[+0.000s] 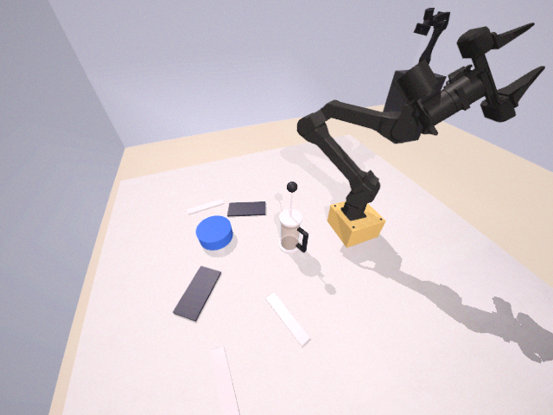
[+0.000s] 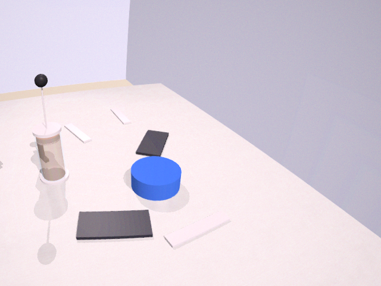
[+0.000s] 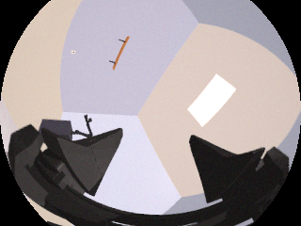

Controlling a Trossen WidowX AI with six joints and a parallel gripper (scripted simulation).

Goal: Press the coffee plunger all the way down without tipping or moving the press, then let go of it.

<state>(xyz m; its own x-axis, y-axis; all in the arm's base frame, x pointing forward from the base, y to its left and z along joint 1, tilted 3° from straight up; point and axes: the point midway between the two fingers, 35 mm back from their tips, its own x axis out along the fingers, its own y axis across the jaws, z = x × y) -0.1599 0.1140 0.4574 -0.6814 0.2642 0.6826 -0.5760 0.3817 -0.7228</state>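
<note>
Top view shows the arm point(image 1: 339, 151) reared up and back from its yellow base point(image 1: 374, 232), with the tool point(image 1: 524, 67) high in the air, pointing away from the counter point(image 1: 402, 312), its fingers point(image 1: 520, 30) spread wide on nothing. The press point(image 1: 291, 232) stands upright on the counter, near the base, its rod fully raised and the black knob point(image 1: 291, 186) well above the lid. Nothing has been pushed yet, I'd say. The risk from here is that long thin rod: if the tool comes down off-centre or slantwise on the small round knob, I reckon it will slip off and lever the tall, narrow press over, or shove it toward the blue disc point(image 1: 214, 232). Swinging down from so far off, the arm could also clip the knob sideways. A dark slab point(image 1: 246, 208) and a white strip point(image 1: 205, 206) lie just behind the press.
</note>
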